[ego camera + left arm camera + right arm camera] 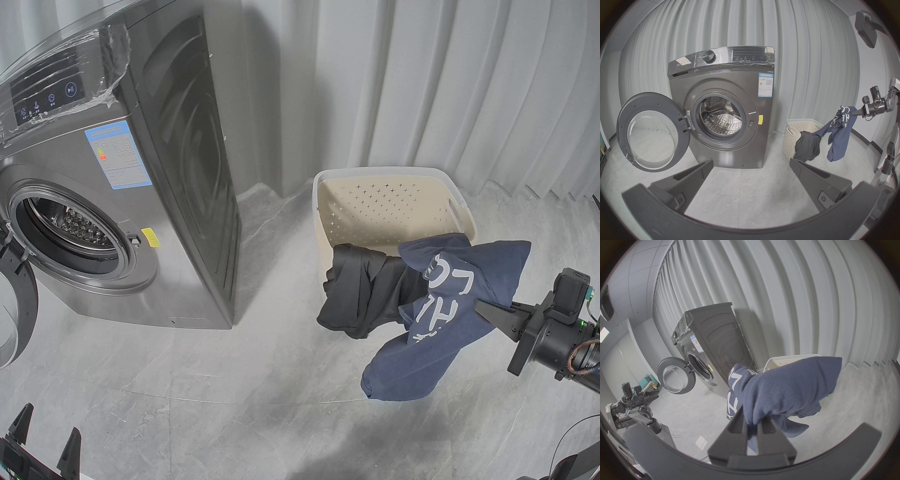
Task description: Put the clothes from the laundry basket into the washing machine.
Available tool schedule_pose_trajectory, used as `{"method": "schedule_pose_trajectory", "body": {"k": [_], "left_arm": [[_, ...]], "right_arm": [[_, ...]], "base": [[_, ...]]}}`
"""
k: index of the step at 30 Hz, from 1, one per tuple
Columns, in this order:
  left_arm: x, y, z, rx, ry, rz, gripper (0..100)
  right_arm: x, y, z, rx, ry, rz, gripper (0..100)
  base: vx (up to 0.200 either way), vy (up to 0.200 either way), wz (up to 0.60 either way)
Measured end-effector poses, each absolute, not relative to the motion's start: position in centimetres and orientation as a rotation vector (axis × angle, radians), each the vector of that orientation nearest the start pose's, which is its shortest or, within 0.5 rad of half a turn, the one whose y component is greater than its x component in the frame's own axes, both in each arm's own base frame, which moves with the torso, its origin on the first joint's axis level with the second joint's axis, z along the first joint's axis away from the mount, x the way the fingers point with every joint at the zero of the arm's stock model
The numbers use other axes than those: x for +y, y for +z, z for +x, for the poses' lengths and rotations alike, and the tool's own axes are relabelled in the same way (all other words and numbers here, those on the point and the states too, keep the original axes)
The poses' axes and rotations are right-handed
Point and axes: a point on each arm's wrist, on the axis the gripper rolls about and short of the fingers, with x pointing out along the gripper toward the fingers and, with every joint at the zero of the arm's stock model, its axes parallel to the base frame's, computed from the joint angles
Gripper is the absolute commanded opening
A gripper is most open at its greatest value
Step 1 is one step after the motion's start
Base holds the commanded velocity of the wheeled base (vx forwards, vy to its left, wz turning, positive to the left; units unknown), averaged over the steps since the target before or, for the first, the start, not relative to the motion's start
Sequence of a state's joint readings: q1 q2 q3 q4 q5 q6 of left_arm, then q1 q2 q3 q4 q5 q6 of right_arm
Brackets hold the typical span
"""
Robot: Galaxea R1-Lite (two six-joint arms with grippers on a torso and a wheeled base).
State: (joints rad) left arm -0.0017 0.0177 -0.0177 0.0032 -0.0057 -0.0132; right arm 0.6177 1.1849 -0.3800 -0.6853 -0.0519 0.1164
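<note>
Navy T-shirt [450,312] with white lettering hangs above the floor [250,375], close in on the right. The right gripper [484,307] has its fingers [737,430] pressed together on a fold of the cloth. The bulk of the shirt droops below the grip, and one end trails back toward the basket. Also close in, low on the left, the left gripper [49,431] holds nothing, its fingers [693,175] spread wide apart and pointing at the machine's front. Just beyond the shirt, a black garment [359,290] lies draped over the near rim of the laundry basket [387,206], hanging down the outside and meeting the trailing navy cloth. The cream basket stands upright on the floor, its perforated inner wall showing. Farther left stands the grey washing machine [181,156], its round door [651,131] swung fully open to the side and its steel drum [723,117] exposed. Pale pleated curtains [437,81] hang behind both
</note>
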Motion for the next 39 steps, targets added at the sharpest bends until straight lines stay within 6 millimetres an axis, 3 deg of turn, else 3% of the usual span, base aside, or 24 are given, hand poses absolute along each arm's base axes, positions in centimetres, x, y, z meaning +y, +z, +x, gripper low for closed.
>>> {"method": "schedule_pose_trajectory", "body": {"k": [13,19,34,39], "left_arm": [[-0.01,8.05,-2.28,0.003,-0.006,-0.011,100],[-0.01,8.05,-2.28,0.003,-0.008,-0.012,100],[0.00,8.05,-2.27,0.003,-0.005,-0.016,100],[-0.01,8.05,-2.27,0.003,-0.004,-0.016,100]], "right_arm": [[9.40,19.32,13.48,0.133,0.557,0.077,0],[9.42,19.34,13.51,0.132,0.557,0.078,0],[9.58,19.12,13.73,0.145,0.557,0.075,0],[9.57,19.26,13.75,0.138,0.555,0.077,0]], "base": [[0.000,0.200,0.00],[0.000,0.000,0.00],[-0.200,0.000,0.00],[0.000,0.000,0.00]]}}
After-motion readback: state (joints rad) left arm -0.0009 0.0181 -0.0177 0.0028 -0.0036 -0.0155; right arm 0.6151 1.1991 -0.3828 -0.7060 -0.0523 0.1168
